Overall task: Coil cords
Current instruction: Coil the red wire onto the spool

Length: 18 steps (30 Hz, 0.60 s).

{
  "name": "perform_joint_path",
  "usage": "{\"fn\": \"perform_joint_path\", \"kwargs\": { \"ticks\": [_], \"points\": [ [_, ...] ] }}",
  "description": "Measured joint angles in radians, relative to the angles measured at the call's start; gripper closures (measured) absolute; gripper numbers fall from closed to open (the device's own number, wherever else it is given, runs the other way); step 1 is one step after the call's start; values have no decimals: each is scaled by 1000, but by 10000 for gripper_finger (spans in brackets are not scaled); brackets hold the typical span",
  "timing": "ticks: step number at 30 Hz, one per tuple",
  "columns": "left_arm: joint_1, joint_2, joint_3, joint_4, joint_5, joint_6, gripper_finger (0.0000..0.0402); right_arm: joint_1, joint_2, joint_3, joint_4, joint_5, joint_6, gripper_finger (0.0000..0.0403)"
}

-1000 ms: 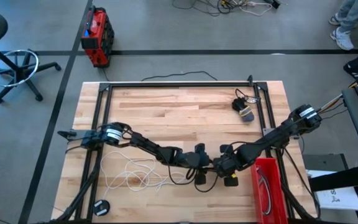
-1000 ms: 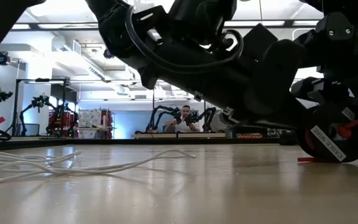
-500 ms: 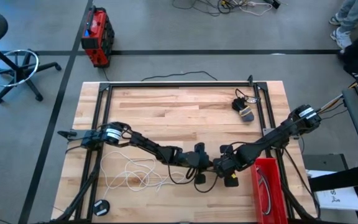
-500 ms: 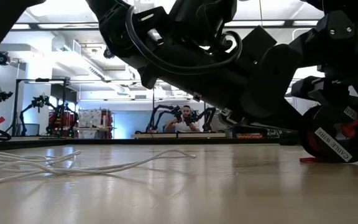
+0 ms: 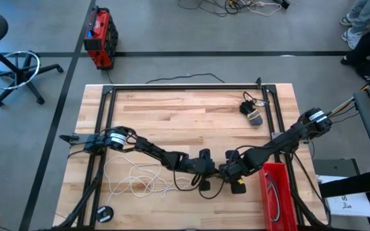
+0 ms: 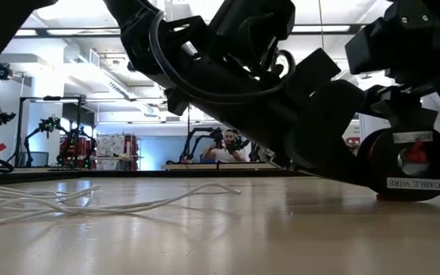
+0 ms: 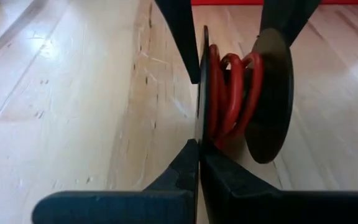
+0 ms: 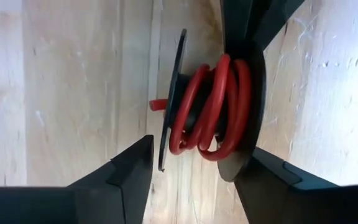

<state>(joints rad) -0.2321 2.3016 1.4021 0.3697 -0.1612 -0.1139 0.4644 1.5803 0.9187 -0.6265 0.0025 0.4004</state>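
A red cord is wound on a black spool labelled CABLE WIRE, near the table's front edge, right of centre. My left gripper reaches it from the left and is shut on one flange. My right gripper comes from the right and spans the spool, one finger outside each flange. In the high view the two grippers meet head-on. A loose white cord lies in tangled loops on the table at the near left. My left gripper pinches the rim of the spool's thin flange between its two fingers, edge-on, reaching about level from the table's left. The spool stands on its rims, its lowest point at the tabletop. My right gripper takes the spool across its width from the table's right. One finger stands just outside the thin flange, the other against the wide flange. The red coil sits between the fingers.
A red tray stands at the near right, just beside the grippers. A small black spool lies at the near left corner. A dark bundle sits at the far right. A black metal frame borders the tabletop.
The spool has turned about its axis while staying in place on the table: its label, slanted a second ago, now reads level. The left arm has sunk a little lower over it in the low view, and the right arm has risen a little.
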Motion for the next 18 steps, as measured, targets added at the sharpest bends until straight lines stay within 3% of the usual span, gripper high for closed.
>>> {"fn": "perform_joint_path", "kwargs": {
  "ticks": [5, 18],
  "points": [
    [0, 0, 0, -1, -2, 0, 401, 0, 0, 5, -2, 4, 1, 202],
    [0, 0, 0, -22, -5, 0, 401, 7, -19, 8, -88, 17, 30, 238]
  ]
}}
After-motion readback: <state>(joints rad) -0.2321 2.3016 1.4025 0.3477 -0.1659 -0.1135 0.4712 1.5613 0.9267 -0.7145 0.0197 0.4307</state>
